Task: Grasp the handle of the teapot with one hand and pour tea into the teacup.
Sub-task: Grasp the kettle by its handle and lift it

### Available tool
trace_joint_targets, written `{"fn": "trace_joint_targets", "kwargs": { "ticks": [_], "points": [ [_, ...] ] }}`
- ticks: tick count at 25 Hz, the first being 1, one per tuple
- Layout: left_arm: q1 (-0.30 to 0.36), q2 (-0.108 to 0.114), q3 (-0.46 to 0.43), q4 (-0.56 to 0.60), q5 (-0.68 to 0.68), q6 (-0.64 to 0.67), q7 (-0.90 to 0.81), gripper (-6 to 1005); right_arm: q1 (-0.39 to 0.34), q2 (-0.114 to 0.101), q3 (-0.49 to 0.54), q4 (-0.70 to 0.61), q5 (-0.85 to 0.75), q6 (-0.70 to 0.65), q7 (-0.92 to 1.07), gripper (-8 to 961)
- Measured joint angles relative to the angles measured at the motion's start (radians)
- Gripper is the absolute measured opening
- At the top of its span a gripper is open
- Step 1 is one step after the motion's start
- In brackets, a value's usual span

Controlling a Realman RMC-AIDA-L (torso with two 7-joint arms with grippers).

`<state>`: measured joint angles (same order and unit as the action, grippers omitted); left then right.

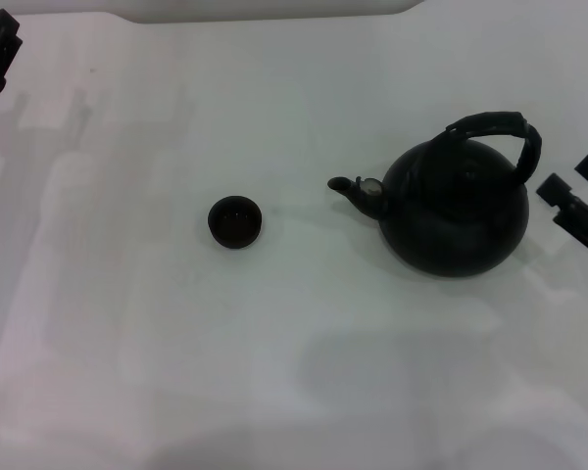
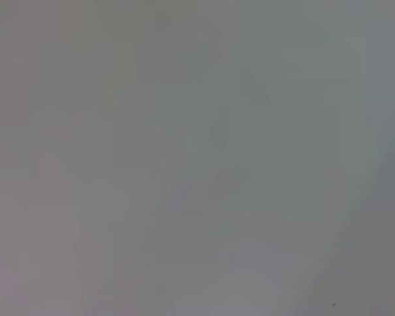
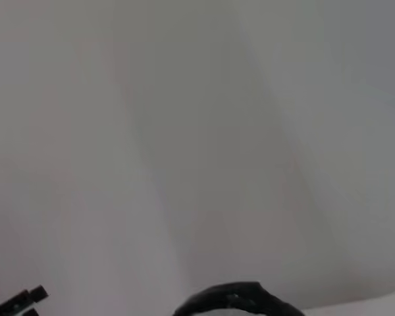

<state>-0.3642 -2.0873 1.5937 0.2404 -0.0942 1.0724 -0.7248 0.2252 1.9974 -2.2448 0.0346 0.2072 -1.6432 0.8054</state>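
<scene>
The round black teapot [image 1: 458, 209] stands on the white table at the right, its short spout [image 1: 358, 188] pointing left toward the teacup. Its thick black arched handle [image 1: 505, 132] rises over the top; a piece of it shows at the edge of the right wrist view [image 3: 232, 301]. The tiny dark teacup [image 1: 235, 221] stands left of the teapot, a good gap between them. My right gripper [image 1: 570, 181] is open just right of the teapot, level with the handle, not touching it. My left gripper [image 1: 0, 49] is parked at the far left edge.
The white table [image 1: 274, 343] carries only the teapot and the cup. The left wrist view shows only bare pale surface. A small dark part of the other arm [image 3: 20, 301] shows in a corner of the right wrist view.
</scene>
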Motion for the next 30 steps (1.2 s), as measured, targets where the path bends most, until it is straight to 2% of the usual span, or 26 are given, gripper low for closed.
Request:
{"fn": "trace_joint_targets", "kwargs": {
  "ticks": [7, 21, 30],
  "points": [
    [0.003, 0.000, 0.000, 0.000, 0.002, 0.000, -0.021, 866, 0.034, 0.013, 0.003, -0.014, 0.003, 0.081, -0.002, 869],
    [0.009, 0.002, 0.012, -0.008, -0.001, 0.013, -0.043, 865, 0.074, 0.014, 0.010, -0.071, 0.013, 0.209, -0.008, 868],
    [0.012, 0.000, 0.012, -0.007, -0.002, 0.015, -0.042, 866, 0.075, 0.014, 0.010, -0.076, 0.021, 0.237, -0.018, 868]
  ]
}}
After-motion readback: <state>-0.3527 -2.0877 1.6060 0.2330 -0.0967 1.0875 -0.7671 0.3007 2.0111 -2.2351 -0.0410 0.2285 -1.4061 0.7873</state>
